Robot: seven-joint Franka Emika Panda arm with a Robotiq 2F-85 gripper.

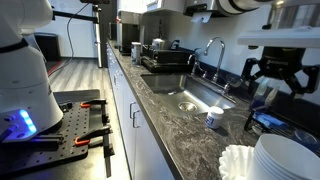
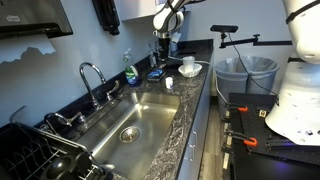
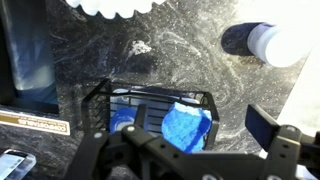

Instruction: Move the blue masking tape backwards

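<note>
Gripper (image 2: 163,46) wide open, holding nothing | hovers over blue masking tape (image 3: 122,121) | small blue masking tape, half-hidden inside black wire rack (image 3: 150,93)

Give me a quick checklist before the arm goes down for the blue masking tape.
1. End effector open: ok.
2. End effector above the blue masking tape: ok, roughly.
3. Tape's outline clear: cannot tell; the wrist view shows blue shapes inside a black wire basket.
4. Small white cup apart from the basket: ok.
5. Bare counter beside the basket for set-down: ok in the wrist view.
</note>
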